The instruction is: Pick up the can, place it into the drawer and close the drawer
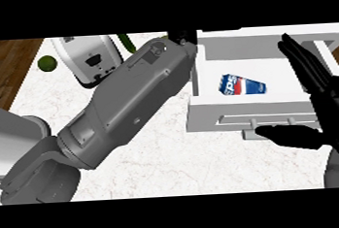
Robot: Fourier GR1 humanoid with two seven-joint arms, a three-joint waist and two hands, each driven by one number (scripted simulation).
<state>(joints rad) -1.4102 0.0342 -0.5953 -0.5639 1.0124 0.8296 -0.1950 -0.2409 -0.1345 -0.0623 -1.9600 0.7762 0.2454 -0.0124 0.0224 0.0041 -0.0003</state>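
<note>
Right robot hand (331,108): released, fingers straight, pointing away along the right side of the drawer (223,119), thumb spread left over the drawer front. Left forearm (129,103) runs diagonally across the desk (167,157) toward the drawer's far left corner. Left robot hand (180,37) mostly hidden, cannot tell its state. Drawer open. Can (243,84) lies on its side inside, touching neither hand.

Blue can (243,84) with red-and-white logo, lying on its side inside the open white drawer (223,119), near its left wall.
</note>
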